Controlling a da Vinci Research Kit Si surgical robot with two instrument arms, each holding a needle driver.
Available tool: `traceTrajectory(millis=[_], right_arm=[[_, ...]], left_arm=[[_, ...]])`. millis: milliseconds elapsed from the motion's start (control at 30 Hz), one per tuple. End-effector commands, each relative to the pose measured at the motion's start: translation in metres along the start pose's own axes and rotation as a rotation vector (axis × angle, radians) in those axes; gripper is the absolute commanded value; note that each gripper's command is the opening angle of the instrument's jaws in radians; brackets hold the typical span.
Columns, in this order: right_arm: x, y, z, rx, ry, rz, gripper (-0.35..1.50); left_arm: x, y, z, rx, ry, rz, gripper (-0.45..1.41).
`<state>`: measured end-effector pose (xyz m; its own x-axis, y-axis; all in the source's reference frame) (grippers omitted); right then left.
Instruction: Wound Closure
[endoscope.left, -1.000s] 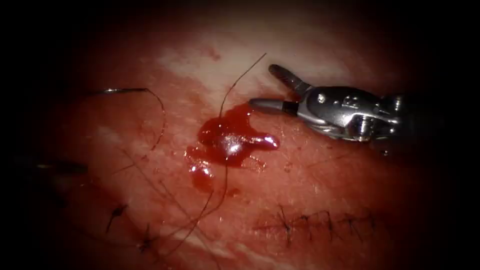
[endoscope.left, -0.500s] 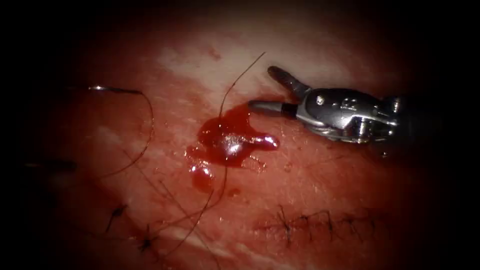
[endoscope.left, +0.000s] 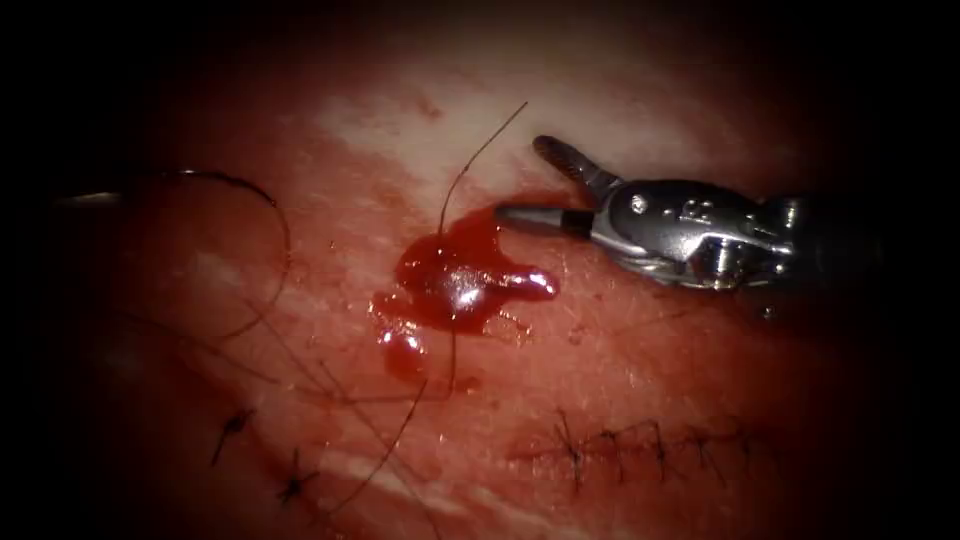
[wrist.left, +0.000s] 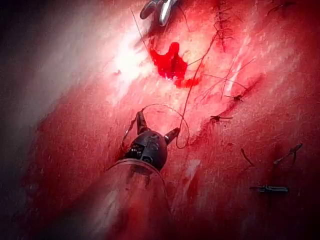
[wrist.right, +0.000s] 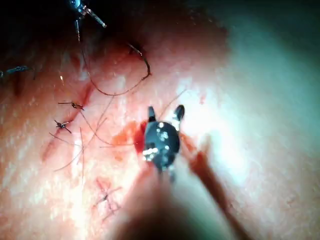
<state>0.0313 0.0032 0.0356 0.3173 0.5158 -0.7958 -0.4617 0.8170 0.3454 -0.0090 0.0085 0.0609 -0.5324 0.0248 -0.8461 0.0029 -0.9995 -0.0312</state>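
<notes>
My right tool (endoscope.left: 517, 180) hovers just right of the pool of red fluid (endoscope.left: 455, 282), jaws open and holding nothing; it is seen again from close by (wrist.right: 165, 114). Thread (endoscope.left: 470, 165) runs from above the pool down through it into the tissue (endoscope.left: 640, 350). From there it sweeps left in a wide loop (endoscope.left: 280, 225). At the loop's end the needle (endoscope.left: 90, 198) glints faintly at the far left, out of the tissue. My left tool (wrist.left: 141, 120) stands open, not shut on the needle.
A closed row of dark stitches (endoscope.left: 640, 440) lies at the lower right. Two single knots (endoscope.left: 235, 425) sit at the lower left, with loose thread strands crossing between them. Cut ends of thread (wrist.left: 270, 189) lie on the tissue.
The needle has travelled steadily left into the dark, and the thread loop behind it has followed and widened. The right tool has barely shifted and stays open.
</notes>
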Motion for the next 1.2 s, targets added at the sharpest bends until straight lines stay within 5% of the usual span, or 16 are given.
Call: traceTrajectory(millis=[33, 300, 500, 733, 1033, 1200], right_arm=[[-0.0004, -0.0005, 0.0007, 0.002, 0.001, 0.000, 1.03], [-0.0006, -0.0011, 0.0014, 0.020, -0.007, -0.003, 1.03], [0.0006, -0.0025, 0.0009, 0.096, -0.035, 0.095, 1.14], [0.0064, -0.0069, -0.0032, 0.292, -0.119, 0.148, 1.11], [0.0136, -0.0133, -0.0078, 0.425, -0.210, 0.180, 0.93], [0.0153, -0.0155, -0.0063, 0.413, -0.232, 0.188, 0.91]], left_arm=[[-0.0006, 0.0004, 0.0006, 0.005, -0.008, -0.009, 0.62], [-0.0019, 0.0005, -0.0015, 0.103, 0.061, -0.114, 0.57], [0.0008, 0.0008, 0.0037, 0.092, 0.083, -0.132, 0.47], [0.0034, 0.0024, 0.0118, 0.075, 0.122, -0.122, 0.47], [0.0045, 0.0029, 0.0157, 0.055, 0.130, -0.115, 0.42], [0.0046, 0.0034, 0.0154, 0.023, 0.124, -0.117, -0.10]])
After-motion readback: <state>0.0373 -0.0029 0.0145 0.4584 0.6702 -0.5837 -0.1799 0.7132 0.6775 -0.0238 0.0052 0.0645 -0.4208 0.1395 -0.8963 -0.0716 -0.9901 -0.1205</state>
